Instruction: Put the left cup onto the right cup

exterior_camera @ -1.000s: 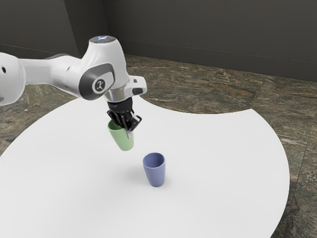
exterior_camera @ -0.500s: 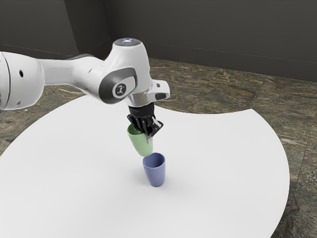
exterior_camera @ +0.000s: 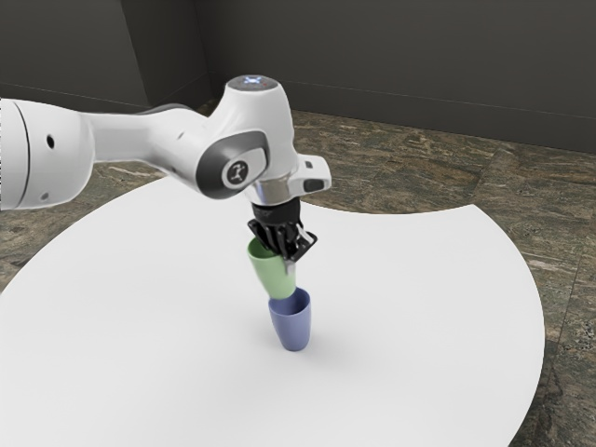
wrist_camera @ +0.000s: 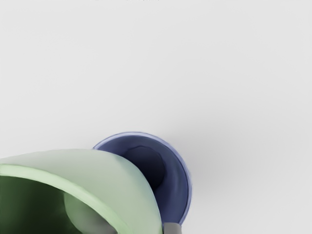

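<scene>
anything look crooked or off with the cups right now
The green cup, held by the gripper, hangs tilted, its base at the rim of the upright blue cup, not centred over its mouth. Nothing spilled or damaged.

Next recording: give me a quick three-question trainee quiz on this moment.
1. True or false: the blue cup stands upright on the table.
2. The gripper holds: A) green cup B) blue cup C) nothing.
3. Fill in: the green cup is held ___ (upright or tilted) over the blue cup's mouth.
Key: 1 true; 2 A; 3 tilted.
</scene>
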Controlling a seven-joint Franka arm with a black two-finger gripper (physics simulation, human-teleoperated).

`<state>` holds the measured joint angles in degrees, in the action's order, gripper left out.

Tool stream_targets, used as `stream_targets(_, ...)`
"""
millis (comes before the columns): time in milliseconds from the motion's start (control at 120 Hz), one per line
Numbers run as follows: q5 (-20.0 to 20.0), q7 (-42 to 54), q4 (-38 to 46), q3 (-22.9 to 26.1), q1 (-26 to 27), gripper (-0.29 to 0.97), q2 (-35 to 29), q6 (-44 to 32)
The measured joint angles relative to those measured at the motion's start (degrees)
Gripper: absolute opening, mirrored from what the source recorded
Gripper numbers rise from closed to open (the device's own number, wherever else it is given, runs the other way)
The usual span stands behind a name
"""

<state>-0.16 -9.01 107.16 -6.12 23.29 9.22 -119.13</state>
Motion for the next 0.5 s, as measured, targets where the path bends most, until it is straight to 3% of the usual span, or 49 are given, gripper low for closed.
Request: stream_targets(500,-0.1,-1.4,-1.1,1.0,0.4,-0.10,1.3,0.5)
